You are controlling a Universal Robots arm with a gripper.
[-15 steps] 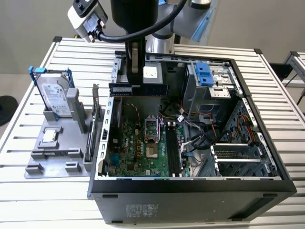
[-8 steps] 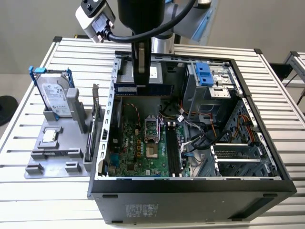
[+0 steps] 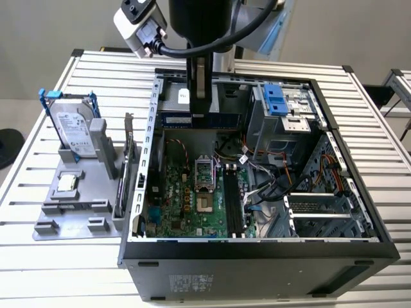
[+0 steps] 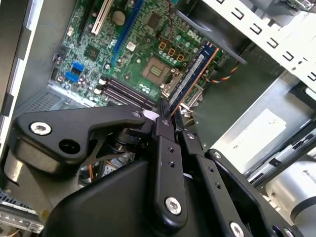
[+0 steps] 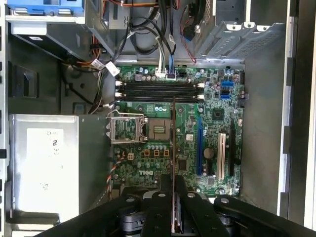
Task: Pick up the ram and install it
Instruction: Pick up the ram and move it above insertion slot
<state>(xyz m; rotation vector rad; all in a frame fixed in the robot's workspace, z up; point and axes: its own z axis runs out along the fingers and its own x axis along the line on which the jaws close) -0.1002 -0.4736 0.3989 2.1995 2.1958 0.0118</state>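
— Case point(image 3: 151, 138)?
— Open-sided, flat on table point(image 3: 58, 269). Holds motherboard point(image 3: 186, 192), cables, dark slots point(image 5: 158, 91).
— Ram point(image 4: 190, 74)?
— Clenched near its middle by gripper point(image 4: 165, 116), hung over motherboard, crosswise to slots, not seated.
— Holder point(image 3: 70, 205)?
— Grey, beside case. Carries drive point(image 3: 70, 128) upright, card point(image 3: 128, 167) on edge.
— Views?
— Exterior: holder, contents. Second wrist: ram's flat face. First wrist: ram edge-on.

Looks matt black on gripper point(image 4: 165, 117) links. Shows smooth dark board, coppery edge, on ram point(image 4: 191, 78). Reads ribbed bare metal on table point(image 3: 58, 273); in the exterior view, at nine o'clock of sheet-metal case point(image 3: 150, 135), matt grey plastic holder point(image 3: 70, 208).
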